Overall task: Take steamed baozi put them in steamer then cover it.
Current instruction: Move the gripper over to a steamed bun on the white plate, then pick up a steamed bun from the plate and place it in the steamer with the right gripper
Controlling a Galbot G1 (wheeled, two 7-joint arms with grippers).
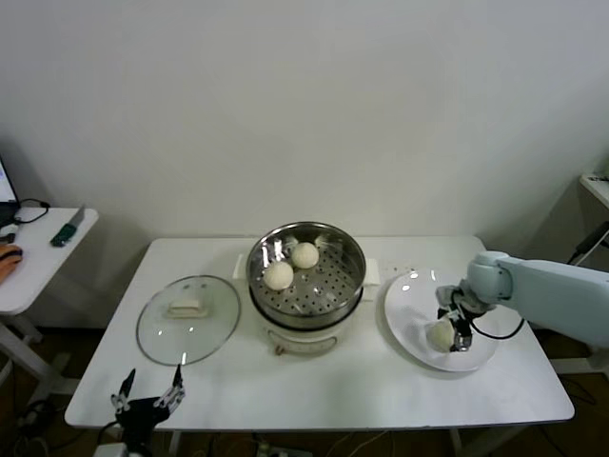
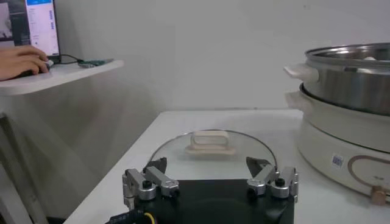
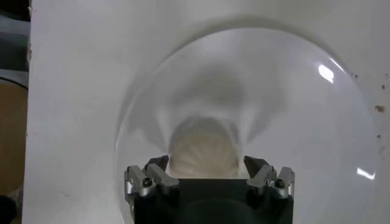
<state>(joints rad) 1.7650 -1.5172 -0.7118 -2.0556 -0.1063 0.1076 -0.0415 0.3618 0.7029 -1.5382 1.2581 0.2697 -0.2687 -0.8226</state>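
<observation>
The steamer stands mid-table on its white pot base and holds two baozi. A third baozi lies on the white plate at the right; no fourth one shows. My right gripper is down on the plate, open, with its jaws on either side of that baozi. The glass cover lies flat on the table left of the steamer, handle up. My left gripper is open and empty at the front edge, just short of the cover.
A white side table stands at the far left with small items, and a person's hand rests on it by a screen. Another surface shows at the right edge. The steamer's rim rises well above the table.
</observation>
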